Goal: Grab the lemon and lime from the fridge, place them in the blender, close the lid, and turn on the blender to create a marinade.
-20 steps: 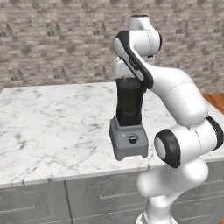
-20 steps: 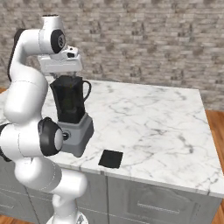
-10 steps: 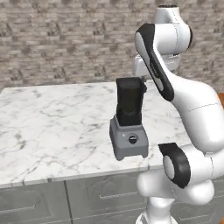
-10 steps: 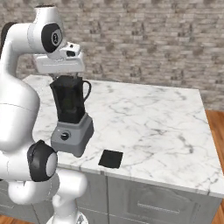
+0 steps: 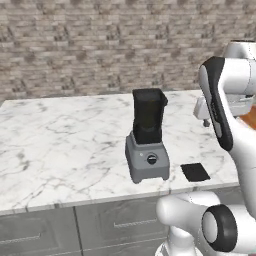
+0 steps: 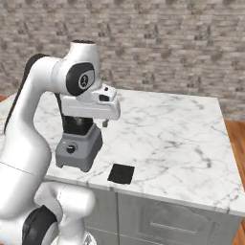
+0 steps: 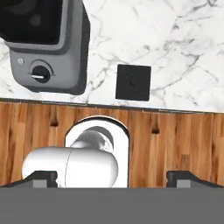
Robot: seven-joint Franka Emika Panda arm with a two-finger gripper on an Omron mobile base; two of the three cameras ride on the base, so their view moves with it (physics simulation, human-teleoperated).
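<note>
- The thin flat black square lid point(image 7: 133, 82) lies on the white marble bench point(image 6: 177, 139), just beside the grey blender point(image 5: 147, 145) with its black jar.
- The claw point(image 7: 111, 175) hangs above, wide and empty.
- The lid step seems in hand; the next move needs a descent onto the lid.

A white marble counter point(image 5: 60, 145) with grey veining ran across the scene, its near edge above grey cabinet fronts point(image 5: 115, 227) fitted with slim bar handles point(image 6: 160, 223). Behind the counter's far side rose a wall of rough grey-brown brick point(image 5: 100, 45). A wooden plank floor point(image 7: 175, 140) in warm brown lay below the counter's near edge and showed at the far right point(image 6: 237, 143).
</note>
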